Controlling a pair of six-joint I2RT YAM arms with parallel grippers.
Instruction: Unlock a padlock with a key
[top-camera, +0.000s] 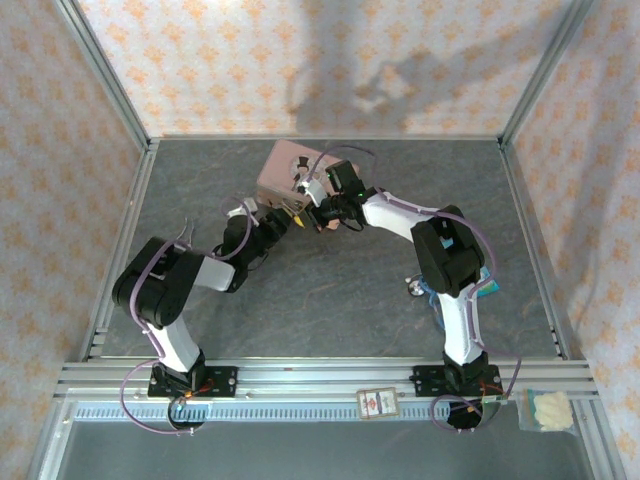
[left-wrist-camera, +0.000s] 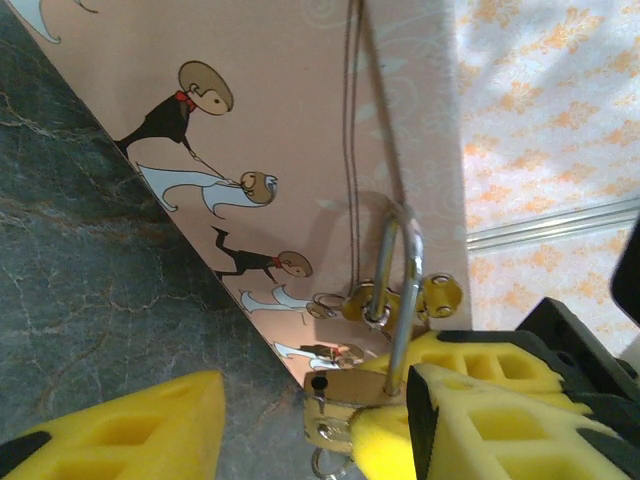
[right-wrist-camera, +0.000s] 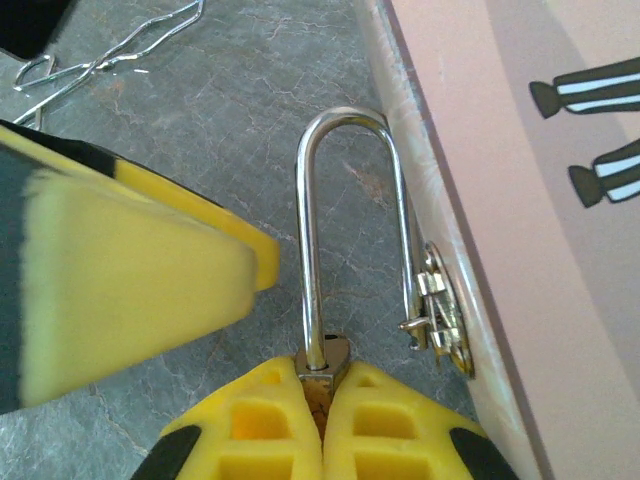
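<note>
Gripping padlock (right-wrist-camera: 324, 356), right end effector (right-wrist-camera: 322, 388) closed, left end effector (left-wrist-camera: 315, 398) parted, empty (pink tin (right-wrist-camera: 560, 180) alongside)

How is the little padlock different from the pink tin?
The padlock is tiny; the pink tin is far bigger. The padlock is brass with a silvery loop; the tin is pink with cartoon people. The right pincer pinches the padlock; the tin rests on the table. Both are joined at the tin's clasp.
</note>
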